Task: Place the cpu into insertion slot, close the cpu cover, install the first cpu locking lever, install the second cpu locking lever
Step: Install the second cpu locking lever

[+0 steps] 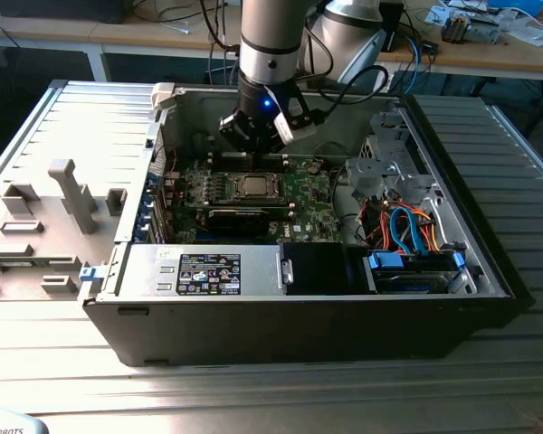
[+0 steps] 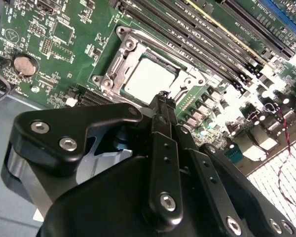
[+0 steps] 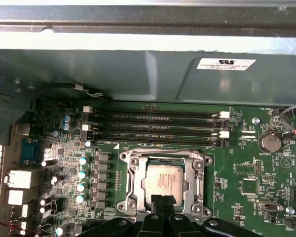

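The cpu [image 1: 253,187] lies flat in the insertion slot [image 1: 234,192] on the green motherboard inside the open computer case. In both wrist views its pale metal top [image 2: 148,79] [image 3: 165,181] shows through the window of the silvery cpu cover [image 2: 119,63] [image 3: 164,159], which lies down around the chip. My gripper [image 1: 253,154] hangs just above the board at the socket's edge. Its black fingertips [image 2: 163,98] [image 3: 164,202] are pressed together with nothing between them, and they hide one edge of the chip. I cannot tell how the locking levers stand.
Long black memory slots [image 3: 158,126] run beside the socket toward the case wall [image 3: 148,74]. A coin battery [image 3: 269,142] sits nearby. A black card [image 1: 244,217], a power supply [image 1: 208,271] and coloured cables [image 1: 407,226] crowd the case.
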Robot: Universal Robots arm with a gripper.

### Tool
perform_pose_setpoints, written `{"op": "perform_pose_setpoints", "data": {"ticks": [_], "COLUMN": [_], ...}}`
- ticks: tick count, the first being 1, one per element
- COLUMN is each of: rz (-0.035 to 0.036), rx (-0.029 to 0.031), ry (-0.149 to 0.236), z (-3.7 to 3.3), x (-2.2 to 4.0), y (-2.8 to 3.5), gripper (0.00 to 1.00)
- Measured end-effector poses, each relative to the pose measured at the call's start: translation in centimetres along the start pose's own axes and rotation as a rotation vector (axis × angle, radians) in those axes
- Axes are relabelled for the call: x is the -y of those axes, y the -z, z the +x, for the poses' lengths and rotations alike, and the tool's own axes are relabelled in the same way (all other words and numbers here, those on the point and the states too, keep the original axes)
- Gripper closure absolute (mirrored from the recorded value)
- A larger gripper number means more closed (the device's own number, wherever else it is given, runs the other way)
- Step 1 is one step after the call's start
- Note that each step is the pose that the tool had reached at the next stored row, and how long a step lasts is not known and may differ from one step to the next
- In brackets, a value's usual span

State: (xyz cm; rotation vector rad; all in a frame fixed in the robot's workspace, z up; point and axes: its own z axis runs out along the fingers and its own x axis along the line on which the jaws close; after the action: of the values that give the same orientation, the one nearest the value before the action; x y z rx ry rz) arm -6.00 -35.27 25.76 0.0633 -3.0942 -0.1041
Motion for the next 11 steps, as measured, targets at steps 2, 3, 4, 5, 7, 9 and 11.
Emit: {"op": "perform_pose_setpoints", "data": {"ticks": [2,3,4,5,7,9,11], "rz": [-0.0003,-0.0001,0.0,0.0001,0.0002,-0.0002,0.0001], "rx": [0.0002,0.0001,0.0,0.0,-0.0001,0.0002,0.0], "ry": [0.0,0.0,0.0,0.0,0.0,0.0,0.0], "z": [0.0,0.0,0.01,0.01,0.02,0.01,0.02], "x": [-0.01,-0.01,-0.01,-0.01,-0.02,-0.03,-0.03], "y": [0.11,0.13,0.15,0.2,0.3,0.38,0.43], "gripper": [0.89,0.89,0.89,0.89,0.89,0.89,0.89]}}
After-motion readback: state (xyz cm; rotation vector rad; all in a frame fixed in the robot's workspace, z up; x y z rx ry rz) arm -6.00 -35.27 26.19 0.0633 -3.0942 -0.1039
